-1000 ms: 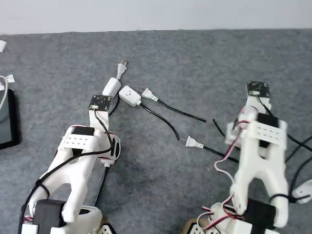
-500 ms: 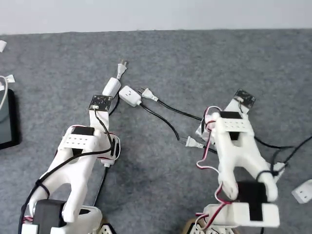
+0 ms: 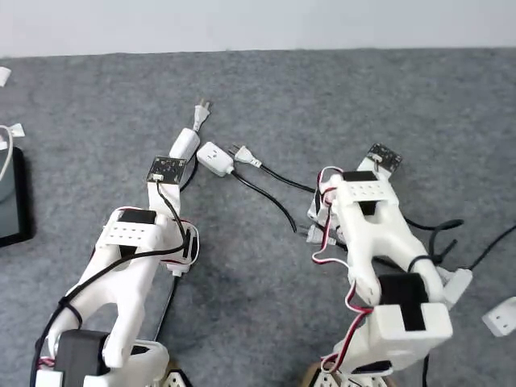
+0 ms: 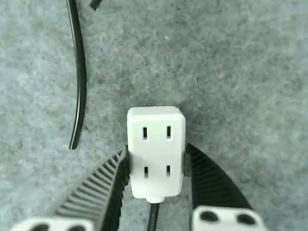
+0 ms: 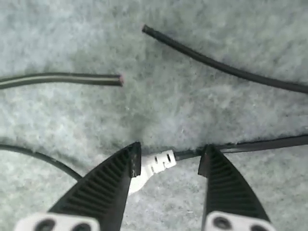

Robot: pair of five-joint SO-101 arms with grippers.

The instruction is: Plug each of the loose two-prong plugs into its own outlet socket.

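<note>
My left gripper is shut on a white outlet socket, its slotted face turned to the camera; in the high view this gripper sits left of centre. A second white socket lies just beside it, with a two-prong plug lying close to its face. Another plug lies beyond the left gripper. My right gripper stands open low over the grey carpet, its fingers on either side of a white plug on a black cord. From above, that plug peeks out under the right arm.
Loose black cords cross the middle of the carpet, and two cut cord ends lie ahead of the right gripper. A dark device sits at the left edge. White pieces lie at the right edge.
The right arm has swung left from the right side and now stands over the plug in the middle. The left arm and its socket have not moved.
</note>
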